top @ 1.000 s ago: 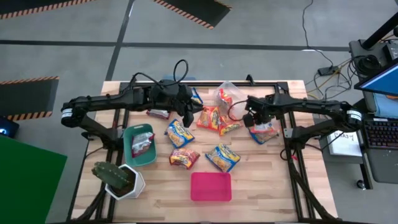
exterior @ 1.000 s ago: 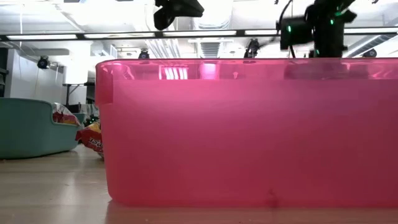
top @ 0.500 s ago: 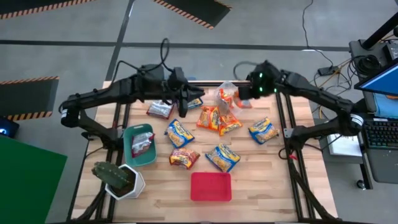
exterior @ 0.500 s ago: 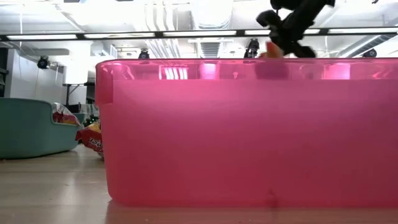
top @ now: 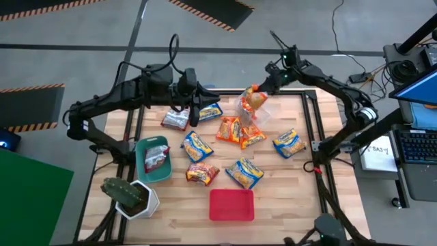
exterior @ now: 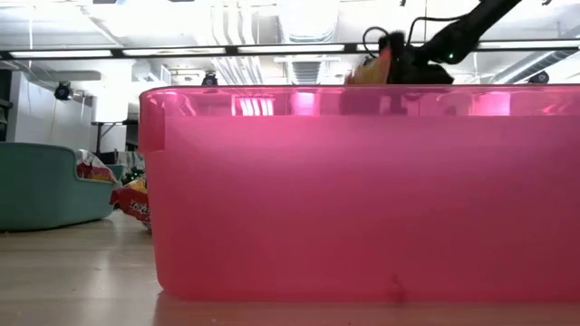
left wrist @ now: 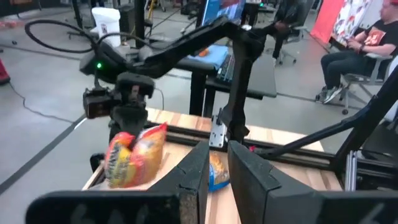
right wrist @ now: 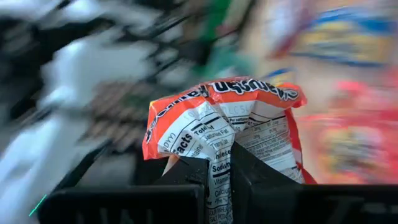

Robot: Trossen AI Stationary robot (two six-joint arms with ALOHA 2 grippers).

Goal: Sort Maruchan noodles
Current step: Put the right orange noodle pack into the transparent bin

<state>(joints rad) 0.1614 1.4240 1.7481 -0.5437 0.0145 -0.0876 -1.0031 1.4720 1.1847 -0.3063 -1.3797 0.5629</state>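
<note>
- Fingers of the right gripper [right wrist: 219, 180] pinch one orange crinkly plastic Maruchan noodle packet [top: 254, 100], held aloft over the tabletop's [top: 300, 198] far edge beside the clear plastic bin [top: 263, 113]
- Left gripper [left wrist: 214, 171] hangs nearby, fingers narrow, holding nothing
- Step in hand: carrying; next, judged, calls for handing it over to the left gripper; other packets [top: 244, 173] lie loose mid-tabletop

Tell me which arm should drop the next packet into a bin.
Left: it is to take over the orange packet that the right tool now holds lifted above the clear bin. The left tool hovers near the blue-and-yellow packet, holding nothing.
</note>
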